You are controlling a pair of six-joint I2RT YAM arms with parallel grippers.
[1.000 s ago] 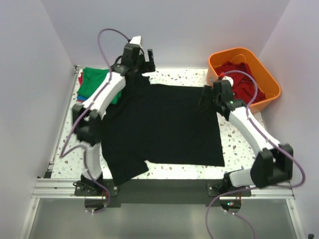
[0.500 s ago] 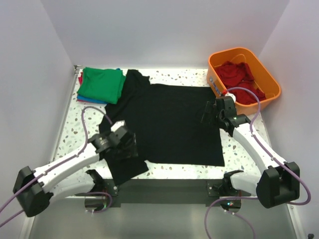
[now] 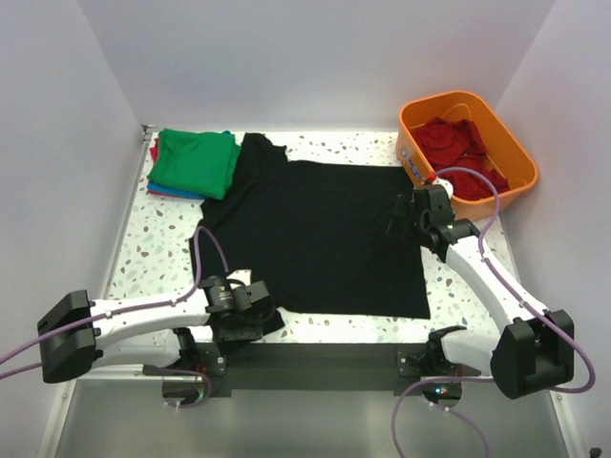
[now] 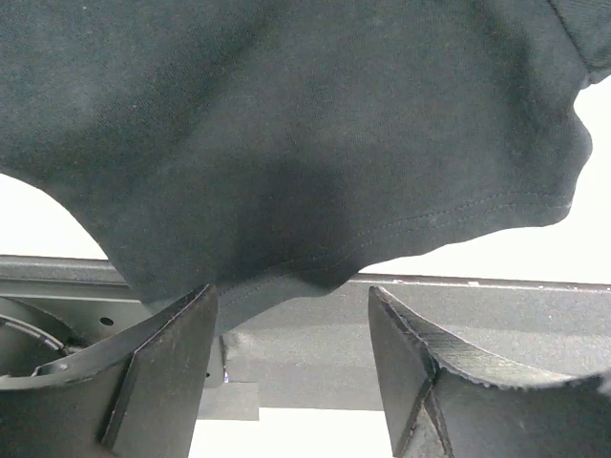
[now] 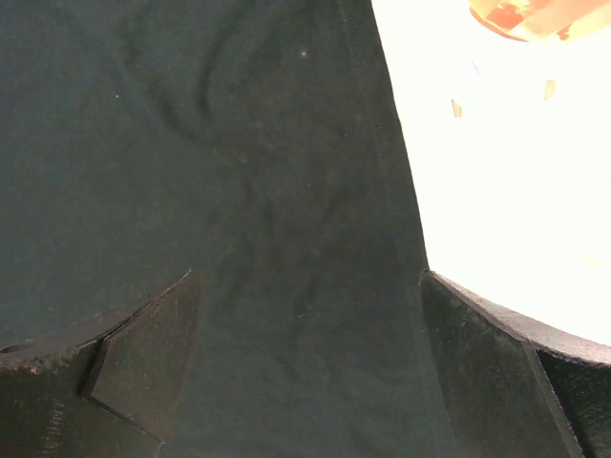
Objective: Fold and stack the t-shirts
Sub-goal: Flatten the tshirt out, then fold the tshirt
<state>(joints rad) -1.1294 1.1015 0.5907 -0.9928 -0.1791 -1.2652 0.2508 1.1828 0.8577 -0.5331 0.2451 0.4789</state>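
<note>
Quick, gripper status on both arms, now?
Left gripper: open, at the sleeve hem of the large black cloth t-shirt, gripping nothing.
Right gripper: open, over that shirt's edge, holding nothing.

We see a large black t-shirt (image 3: 315,234) spread flat over the middle of the speckled desk (image 3: 134,253), its collar toward the far left. The left pincer (image 3: 263,313) lies low at the near left sleeve of this shirt, close to the near edge of the desk. The right pincer (image 3: 394,215) is over the right edge of the shirt. In the far left corner a folded green t-shirt (image 3: 196,160) lies on top of a small pile, and thin edges of blue cloth (image 3: 170,190) and red cloth (image 3: 154,153) show under it. At the far right stands an orange tub (image 3: 520,162) with red garments (image 3: 458,143) inside.
</note>
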